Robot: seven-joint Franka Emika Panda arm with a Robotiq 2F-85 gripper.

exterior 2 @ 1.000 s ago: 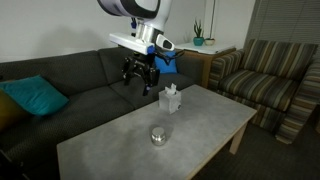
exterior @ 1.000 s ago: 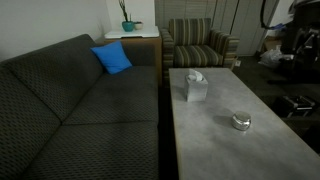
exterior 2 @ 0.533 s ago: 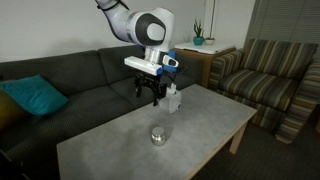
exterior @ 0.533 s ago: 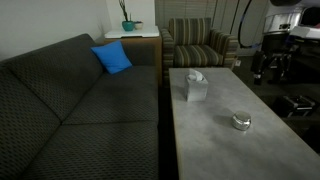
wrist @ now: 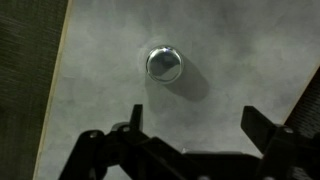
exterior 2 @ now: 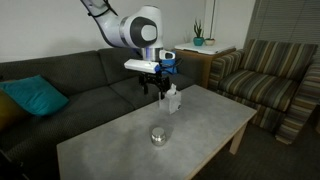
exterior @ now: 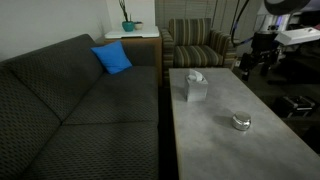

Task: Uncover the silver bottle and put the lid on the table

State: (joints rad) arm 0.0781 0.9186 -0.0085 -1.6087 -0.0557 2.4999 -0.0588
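Observation:
The silver bottle (exterior: 241, 122) stands on the pale grey table (exterior: 215, 145), its domed lid (exterior: 241, 118) still on top. It also shows in the other exterior view (exterior 2: 158, 134) and in the wrist view (wrist: 164, 65). My gripper (exterior 2: 155, 88) hangs open and empty in the air, well above the table and near the white tissue box (exterior 2: 172, 99). In the wrist view my gripper (wrist: 196, 125) shows two spread dark fingers with bare table between them; the bottle lies beyond the fingertips.
A white tissue box (exterior: 194, 86) stands on the table's far part. A dark grey sofa (exterior: 70, 110) with a blue cushion (exterior: 113, 58) runs along one side. A striped armchair (exterior 2: 265, 80) and a wooden side table with a plant (exterior: 131, 30) stand beyond.
My arm has swung across and in toward the table, near the tissue box. The gripper stays open. The bottle and tissue box have not moved.

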